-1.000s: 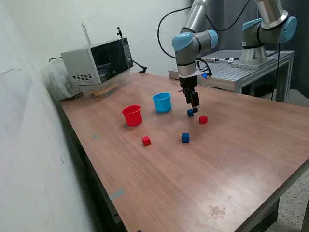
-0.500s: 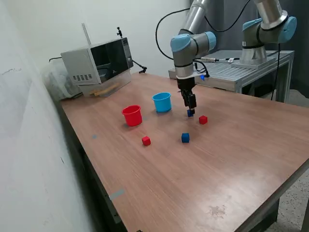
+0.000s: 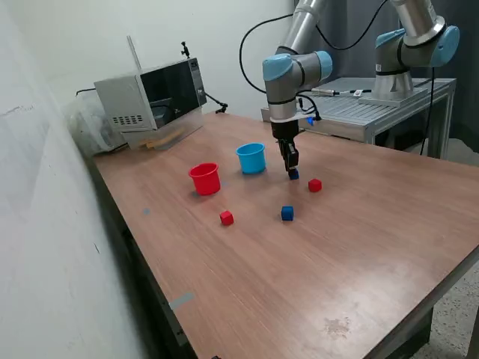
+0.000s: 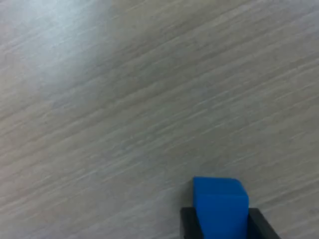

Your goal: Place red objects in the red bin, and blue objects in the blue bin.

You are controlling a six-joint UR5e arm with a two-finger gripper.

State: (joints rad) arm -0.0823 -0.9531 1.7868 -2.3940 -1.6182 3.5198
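One arm reaches down over the wooden tabletop [image 3: 359, 247], its wrist section vertical and the end effector [image 3: 291, 166] pointing straight down, just beside the blue bin [image 3: 251, 158] on the exterior view's right. Its tip sits right at a dark blue cube [image 3: 293, 174]. The wrist view shows this blue cube [image 4: 220, 205] set between the two dark fingers [image 4: 188, 225], which flank it on both sides and appear clamped on it. Whether the cube rests on the tabletop or is held just clear of it cannot be told from either view.

Taking the blue bin as the landmark: the red bin [image 3: 204, 179] stands near it, toward the exterior view's left and slightly closer to the camera, both upright with open mouths up. A red cube [image 3: 314, 185] lies beyond the gripped cube on the exterior view's right, near it but apart. A second blue cube [image 3: 287, 213] lies closer to the camera than the blue bin, well apart from it. The second red cube [image 3: 226, 218] lies in front of the red bin, also apart. Behind the bins, toward the wall, sits a microwave [image 3: 153, 97].
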